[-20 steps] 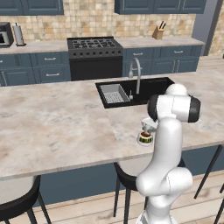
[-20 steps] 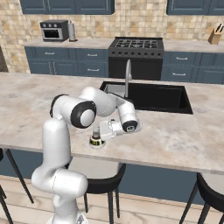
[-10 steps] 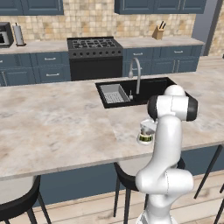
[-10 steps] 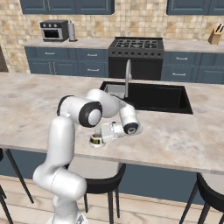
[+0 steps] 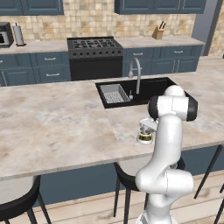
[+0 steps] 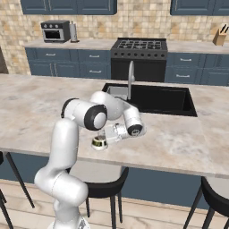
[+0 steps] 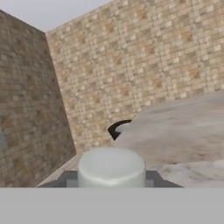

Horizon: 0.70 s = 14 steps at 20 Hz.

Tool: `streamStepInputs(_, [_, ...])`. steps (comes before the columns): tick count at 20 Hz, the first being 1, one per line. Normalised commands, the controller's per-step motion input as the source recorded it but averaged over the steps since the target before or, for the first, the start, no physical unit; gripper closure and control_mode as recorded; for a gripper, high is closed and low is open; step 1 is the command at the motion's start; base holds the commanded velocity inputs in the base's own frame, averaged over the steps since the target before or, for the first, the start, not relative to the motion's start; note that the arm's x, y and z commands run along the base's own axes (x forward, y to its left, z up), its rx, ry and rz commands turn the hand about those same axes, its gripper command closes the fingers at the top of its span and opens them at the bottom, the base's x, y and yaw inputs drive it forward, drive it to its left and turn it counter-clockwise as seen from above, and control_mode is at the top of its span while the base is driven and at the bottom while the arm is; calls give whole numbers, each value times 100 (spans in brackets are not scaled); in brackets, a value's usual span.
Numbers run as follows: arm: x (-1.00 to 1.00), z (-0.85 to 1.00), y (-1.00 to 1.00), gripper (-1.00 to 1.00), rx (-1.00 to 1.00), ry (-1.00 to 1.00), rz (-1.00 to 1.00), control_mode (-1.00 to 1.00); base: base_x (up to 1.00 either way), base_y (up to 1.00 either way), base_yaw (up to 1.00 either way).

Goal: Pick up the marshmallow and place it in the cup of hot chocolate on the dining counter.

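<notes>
In the left base view the white arm rises from the lower right and folds forward over the near edge of the dining counter. Its hand reaches down just above the cup of hot chocolate, which stands on the stone top near the front edge, in front of the black sink and the curved faucet. The gripper sits right over the cup, and its tips are too small to read here.

In the right base view the arm comes up from the lower left and bends round so that the wrist lies level, pointing left toward the cup of hot chocolate. The gripper is at the cup's upper rim, touching it or just above; I cannot tell which. The cup stands near the counter's front edge, left of the sink. Black stools stand under the counter.

In the hand view the marshmallow fills the lower middle, a white stub sitting between the two dark fingertips, which press against its sides: the claw is clenched on it. Beyond lie the marbled counter top and the tiled wall
</notes>
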Motion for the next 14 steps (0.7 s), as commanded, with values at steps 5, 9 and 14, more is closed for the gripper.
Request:
streamStepInputs(5, [-13, -20, 7, -100, 0, 0, 0, -100, 0, 0, 0])
streamStepInputs(9, [-8, 0, 0, -100, 0, 0, 0, -100, 0, 0, 0])
streamStepInputs(14, [-18, 6, 0, -100, 0, -3, 0, -100, 0, 0, 0])
